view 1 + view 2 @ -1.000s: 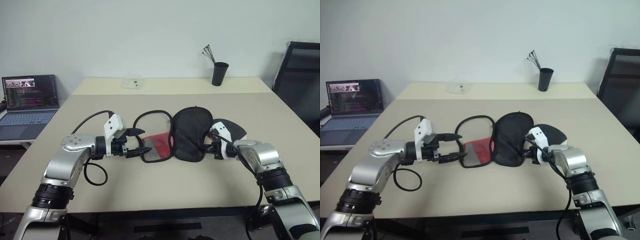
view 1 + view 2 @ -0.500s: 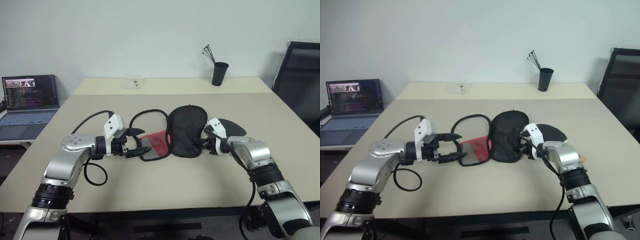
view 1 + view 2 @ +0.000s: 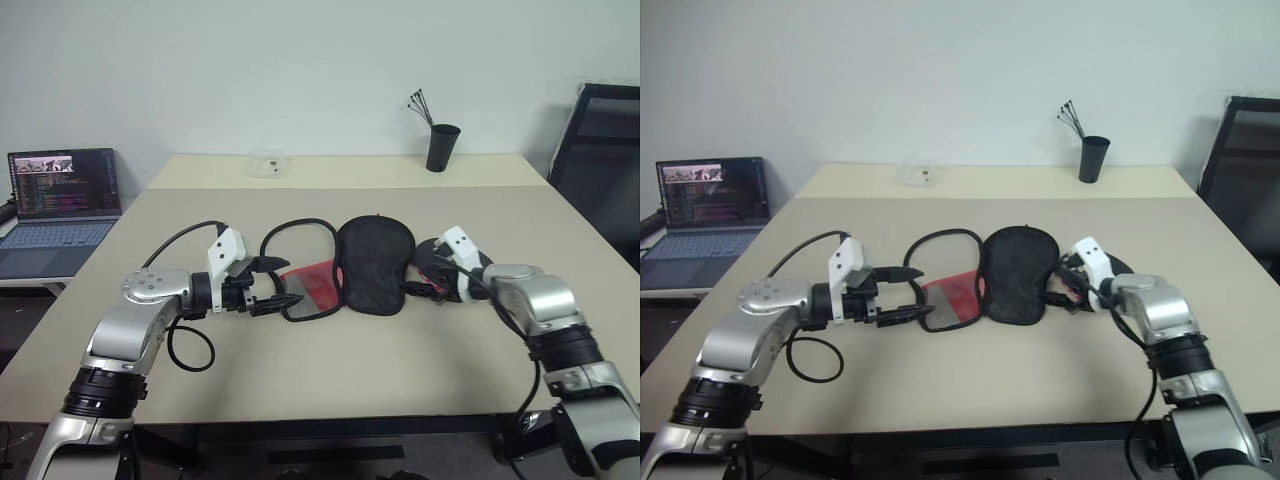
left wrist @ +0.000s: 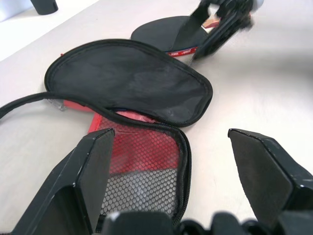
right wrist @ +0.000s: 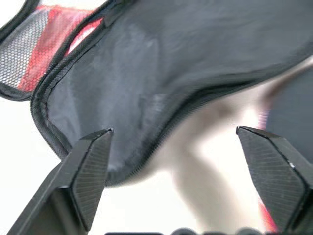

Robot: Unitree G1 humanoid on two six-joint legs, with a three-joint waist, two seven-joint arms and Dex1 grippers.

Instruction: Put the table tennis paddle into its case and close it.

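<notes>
Between two spread hands [image 3: 278, 285] [image 3: 418, 287], unzipped case [image 3: 372, 265]; paddle [image 4: 168, 35] beside it.

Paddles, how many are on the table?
1. The table tennis paddle lies flat on the table beside the open case, on its right, just behind the right gripper. Nothing shows inside the case, though its flap could hide something.

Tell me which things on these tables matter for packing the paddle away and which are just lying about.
For the job:
- table tennis paddle, flat on the table beside the right gripper
- case, unzipped, its flap spread open
- left gripper, open at the case's red mesh end

Lying about:
- laptop
- black cup of sticks
- clear container
- chair
</notes>
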